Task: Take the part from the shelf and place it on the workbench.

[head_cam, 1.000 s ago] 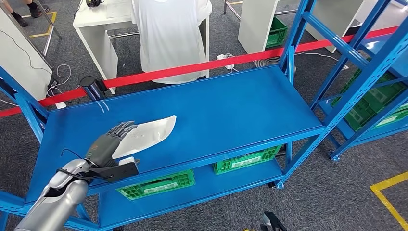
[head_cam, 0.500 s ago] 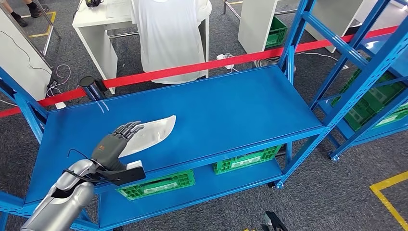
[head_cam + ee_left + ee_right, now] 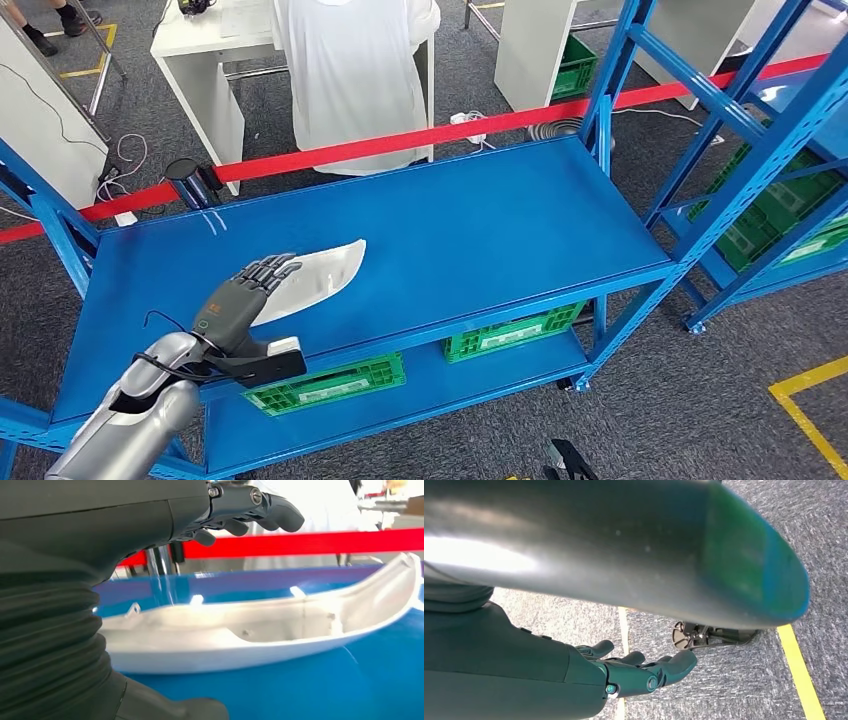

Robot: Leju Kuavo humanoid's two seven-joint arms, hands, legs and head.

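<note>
White part (image 3: pixel 310 280) near shelf (image 3: pixel 480 230) front-left edge: thin, stiff, likely light, slippery shell. Left hand (image 3: pixel 240 300) above near end, fingers apart, empty; grip rim. Right hand (image 3: pixel 634 672) loosely spread, empty.

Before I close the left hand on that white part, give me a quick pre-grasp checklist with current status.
1. White part lies flat on the blue shelf: ok.
2. Left hand is at the part's near end, fingers arched over it: ok.
3. Fingers apart, nothing held yet: ok.
4. Thumb under or against the part's edge: cannot tell.
5. Shelf surface around the part free of other things: ok.
6. Right hand hangs over the floor, holding nothing: ok.
</note>
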